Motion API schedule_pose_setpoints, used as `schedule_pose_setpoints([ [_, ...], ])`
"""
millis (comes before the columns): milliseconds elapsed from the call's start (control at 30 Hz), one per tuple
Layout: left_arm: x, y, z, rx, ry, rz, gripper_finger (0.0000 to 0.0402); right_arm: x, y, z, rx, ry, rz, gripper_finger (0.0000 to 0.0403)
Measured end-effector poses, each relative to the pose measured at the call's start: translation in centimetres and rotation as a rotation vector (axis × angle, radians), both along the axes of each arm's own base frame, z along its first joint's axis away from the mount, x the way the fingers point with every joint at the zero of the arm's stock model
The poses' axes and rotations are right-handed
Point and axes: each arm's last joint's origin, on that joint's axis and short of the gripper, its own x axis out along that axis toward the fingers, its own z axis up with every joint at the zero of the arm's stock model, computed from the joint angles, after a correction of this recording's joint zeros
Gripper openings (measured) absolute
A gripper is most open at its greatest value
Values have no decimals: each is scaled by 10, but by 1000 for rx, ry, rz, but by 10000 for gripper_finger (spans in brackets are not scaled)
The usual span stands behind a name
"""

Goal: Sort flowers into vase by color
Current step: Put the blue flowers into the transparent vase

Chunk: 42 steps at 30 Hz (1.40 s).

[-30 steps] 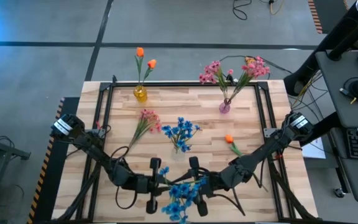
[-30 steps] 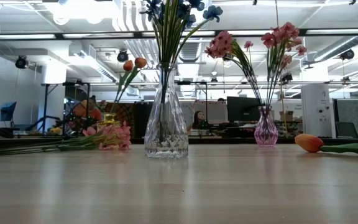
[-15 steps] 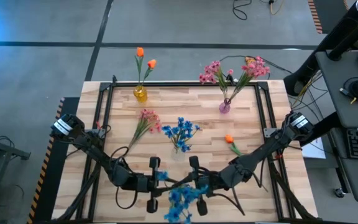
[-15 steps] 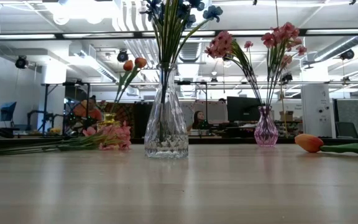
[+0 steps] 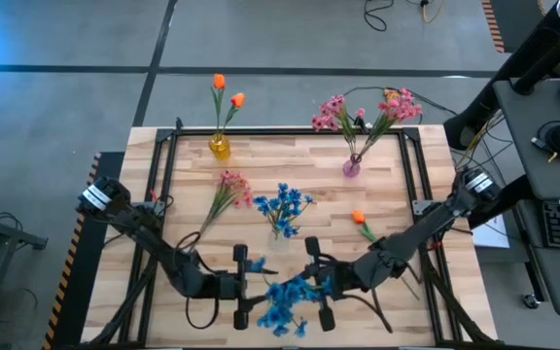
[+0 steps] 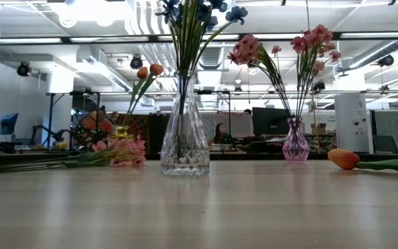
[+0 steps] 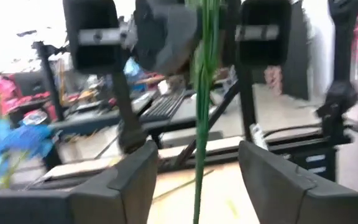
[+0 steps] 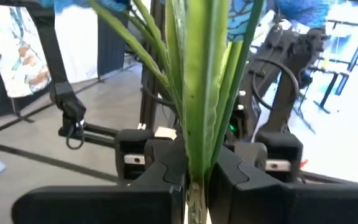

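While three vases (image 5: 220, 147) stand, two loose stems (image 5: 226, 194) lie flat.

A wooden table (image 5: 261, 165) with a black frame is carrying three vases: a yellow vase (image 5: 220, 148) and a pink vase (image 5: 351, 167) along the far edge, a clear vase (image 6: 184, 149) in the middle. A pink flower (image 5: 227, 189) and an orange tulip (image 5: 361, 224) are lying flat on the boards.
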Motion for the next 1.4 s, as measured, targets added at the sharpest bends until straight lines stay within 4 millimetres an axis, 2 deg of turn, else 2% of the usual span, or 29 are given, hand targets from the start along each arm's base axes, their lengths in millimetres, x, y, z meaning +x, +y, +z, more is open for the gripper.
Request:
schedule_pose_setpoints([
  [133,-8,0,7,-3,40,-14,216,-12,-8,11,1,34,-2,27],
  [300,-20,7,24,-26,94,-32,206,-25,-17,8,-5,30,-29,27],
  [533,-35,22,49,29,102,-16,191,-37,-32,-27,30,-101,-71,27],
  [800,-57,47,75,121,127,97,190,-37,-71,-58,80,-214,-174,27],
  [1000,-63,60,68,168,242,144,190,-43,-90,-71,122,-296,-154,27],
  [1167,-65,66,56,210,336,161,190,-47,-94,-83,91,-354,-160,27],
  [1400,-69,74,40,147,468,203,190,-45,-98,-95,76,-409,-187,27],
])
